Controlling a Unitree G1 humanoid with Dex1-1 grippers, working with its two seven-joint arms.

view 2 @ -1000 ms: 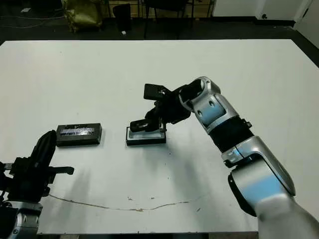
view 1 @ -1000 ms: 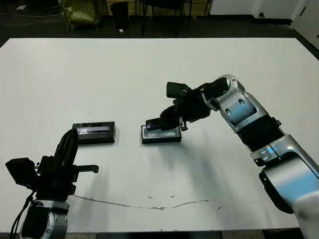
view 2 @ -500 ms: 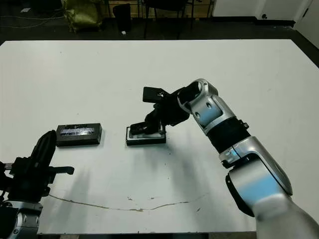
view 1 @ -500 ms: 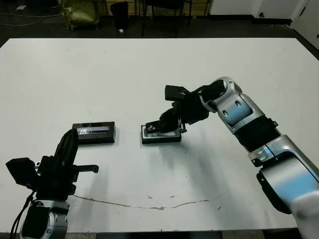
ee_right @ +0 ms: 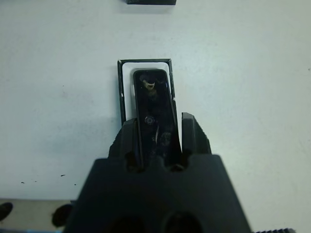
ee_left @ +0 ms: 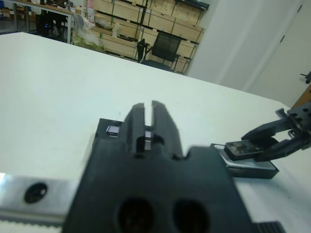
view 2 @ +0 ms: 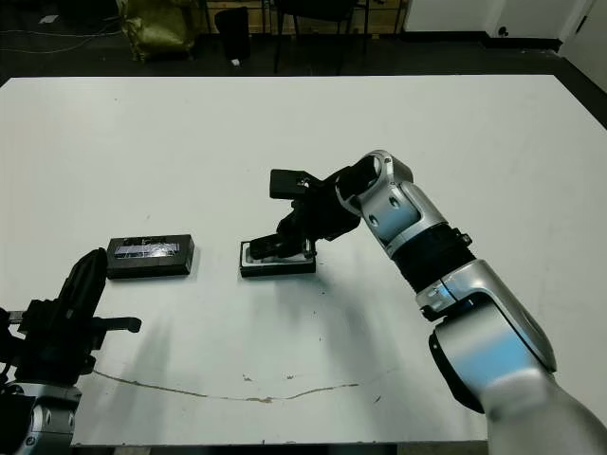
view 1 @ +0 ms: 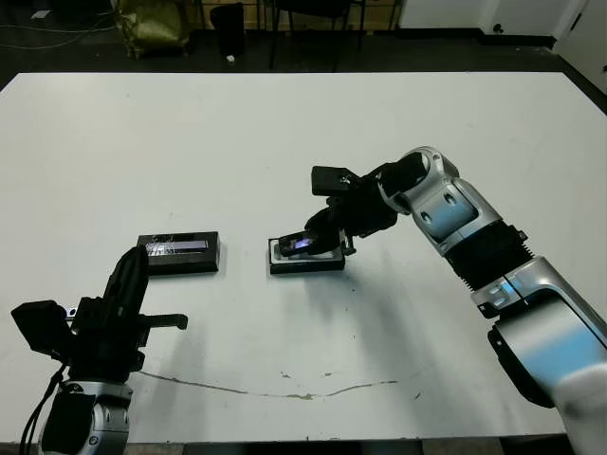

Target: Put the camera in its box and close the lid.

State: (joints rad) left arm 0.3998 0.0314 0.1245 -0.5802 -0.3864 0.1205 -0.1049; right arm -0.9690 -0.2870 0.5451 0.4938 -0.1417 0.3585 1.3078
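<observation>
A: Tabletop (view 1: 142, 142) white, broad; thin dark scratch (view 1: 285, 392) along its near edge.

B: Beyond it?

A: Dark floor (view 1: 57, 43). Olive bag (view 1: 152, 24) at far left, chair legs (view 1: 313, 28) nearer the middle. White wall base (view 1: 446, 11) far right.

B: Left wrist view?

A: Shelves (ee_left: 131, 24) stacked with tan boxes, black office chair (ee_left: 167, 51) before them. Pale wall (ee_left: 233, 43) and a door (ee_left: 286, 53) to one side. Light even, soft shadows.

The camera (ee_right: 154, 109) hides most of the box's (ee_right: 127, 73) white lining.
</observation>
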